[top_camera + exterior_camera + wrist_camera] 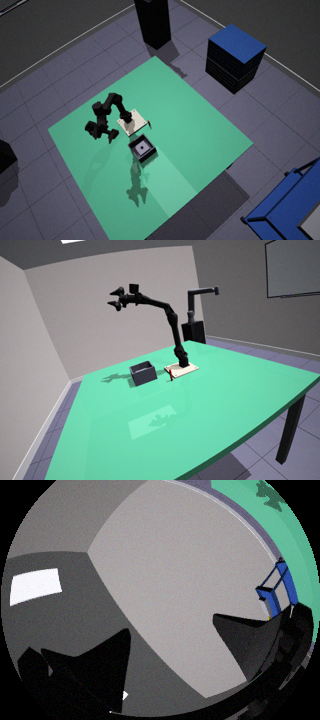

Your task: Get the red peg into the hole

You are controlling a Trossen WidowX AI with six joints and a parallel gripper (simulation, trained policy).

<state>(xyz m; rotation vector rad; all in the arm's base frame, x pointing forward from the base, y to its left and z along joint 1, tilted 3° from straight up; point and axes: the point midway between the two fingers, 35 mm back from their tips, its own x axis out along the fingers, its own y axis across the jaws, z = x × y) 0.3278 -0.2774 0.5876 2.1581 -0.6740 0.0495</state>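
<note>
The red peg (148, 122) (171, 375) stands upright on the green table (180, 111) (206, 400), beside a corner of the arm's base plate. The open grey box (149, 156) (144, 376) stands a short way from it. In the top view a pale plate (145, 149) with a dark round hole shows at the bottom of the box, with no peg in it. My gripper (103, 141) (109, 298) (173, 626) is open and empty, high above the table and away from both peg and box. Its fingers point roughly sideways, and the wrist view shows walls between them.
The cream base plate (138, 120) (187, 371) carries the arm beside the peg and the box. A blue-topped cabinet (236, 42) and a blue cart (289, 201) (270, 597) stand on the floor beyond the table. Another arm (191, 302) stands in the background.
</note>
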